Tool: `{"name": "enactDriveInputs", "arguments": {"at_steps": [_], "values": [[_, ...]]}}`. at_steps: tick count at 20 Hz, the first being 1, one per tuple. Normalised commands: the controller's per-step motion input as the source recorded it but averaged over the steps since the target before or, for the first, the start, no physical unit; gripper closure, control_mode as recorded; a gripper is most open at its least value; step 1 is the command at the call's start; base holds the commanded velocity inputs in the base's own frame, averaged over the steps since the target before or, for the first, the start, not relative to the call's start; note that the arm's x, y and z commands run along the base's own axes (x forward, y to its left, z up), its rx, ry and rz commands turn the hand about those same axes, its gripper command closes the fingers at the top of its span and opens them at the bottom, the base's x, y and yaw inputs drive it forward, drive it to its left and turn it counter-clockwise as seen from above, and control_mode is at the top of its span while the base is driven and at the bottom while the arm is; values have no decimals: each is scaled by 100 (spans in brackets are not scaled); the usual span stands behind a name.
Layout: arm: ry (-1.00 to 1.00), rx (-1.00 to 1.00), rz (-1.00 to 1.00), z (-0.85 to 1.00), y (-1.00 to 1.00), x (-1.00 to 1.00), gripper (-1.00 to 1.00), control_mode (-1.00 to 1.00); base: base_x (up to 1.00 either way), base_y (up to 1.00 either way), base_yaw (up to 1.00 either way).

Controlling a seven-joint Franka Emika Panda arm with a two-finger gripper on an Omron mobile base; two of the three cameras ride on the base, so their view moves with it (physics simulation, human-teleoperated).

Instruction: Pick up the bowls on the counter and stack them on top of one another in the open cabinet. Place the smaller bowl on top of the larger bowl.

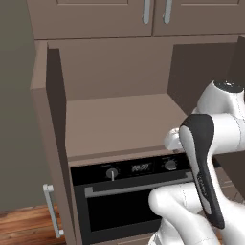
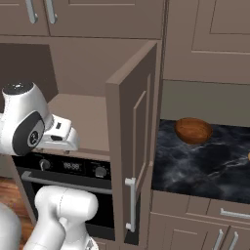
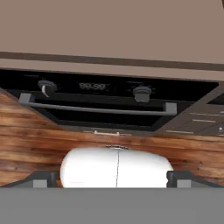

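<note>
The larger bowl [image 2: 193, 130], reddish-brown and glossy, stands upright on the black marble-look counter [image 2: 205, 168], right of the open cabinet. The open cabinet [image 1: 119, 122] is a taupe box with a bare flat floor and nothing in it. A tan sliver shows at the counter's right edge; I cannot tell whether it is the smaller bowl. My gripper [image 3: 111, 177] is open, with nothing between its fingertips [image 3: 41, 177]. It hangs by the cabinet floor's front edge, over the oven. My white hand [image 2: 58, 134] is far left of the larger bowl.
The cabinet's right door [image 2: 134, 146] stands swung out between my arm and the counter. The left door [image 1: 50, 143] is open too. A black oven [image 1: 129, 191] with a bar handle sits under the cabinet. Wood floor [image 3: 43, 144] lies below.
</note>
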Motion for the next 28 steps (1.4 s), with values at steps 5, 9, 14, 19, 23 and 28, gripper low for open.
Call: {"name": "enactDriveInputs", "arguments": {"at_steps": [5,9,14,19,23,28], "values": [[-1,0,0,-7,0,-48,-100,-100,0,0,0],[0,0,0,0,0,0,-100,100,0,0,0],[0,0,0,0,0,0,-100,100,-52,0,0],[0,0,0,0,0,0,-100,100,-87,0,0],[0,0,0,0,0,0,-100,100,-73,0,-1],[0,0,0,0,0,0,-100,100,-17,0,0]]}}
